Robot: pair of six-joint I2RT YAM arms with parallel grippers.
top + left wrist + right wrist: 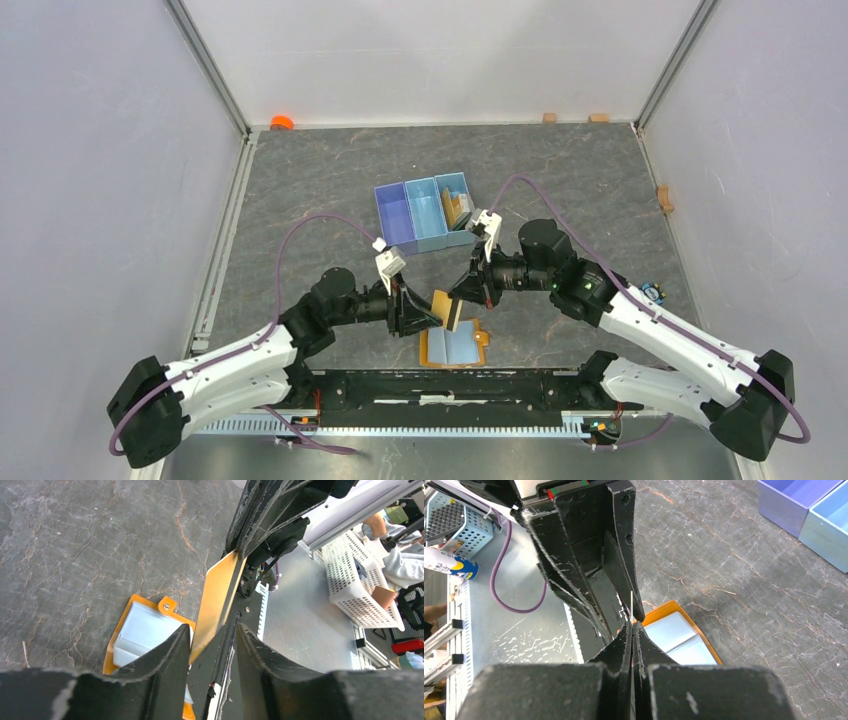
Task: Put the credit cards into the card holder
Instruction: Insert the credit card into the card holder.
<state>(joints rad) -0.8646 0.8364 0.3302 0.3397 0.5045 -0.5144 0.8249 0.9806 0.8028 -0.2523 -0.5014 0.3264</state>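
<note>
Your right end effector (631,628) is pressed together on the upper edge of a gold card (218,597), holding it in the air, on edge and tilted. Your left end effector (213,632) sits around the card's lower end with its fingers (170,652) apart, one on each side. The card runs close along one finger, but I can't tell whether it touches.

This looks like a handover: the right one steadies the card so the left can take it by its flat faces. Close the left fully before you let the right go, or the card will likely drop.

The holder (142,627) lies open on the surface (75,545) well below both end effectors, with its blue panels up. The card hangs over it, but the move down to a pocket should be long.

Beyond the right end effector, the tray (400,215) has something tan in one end compartment, too small to name.
</note>
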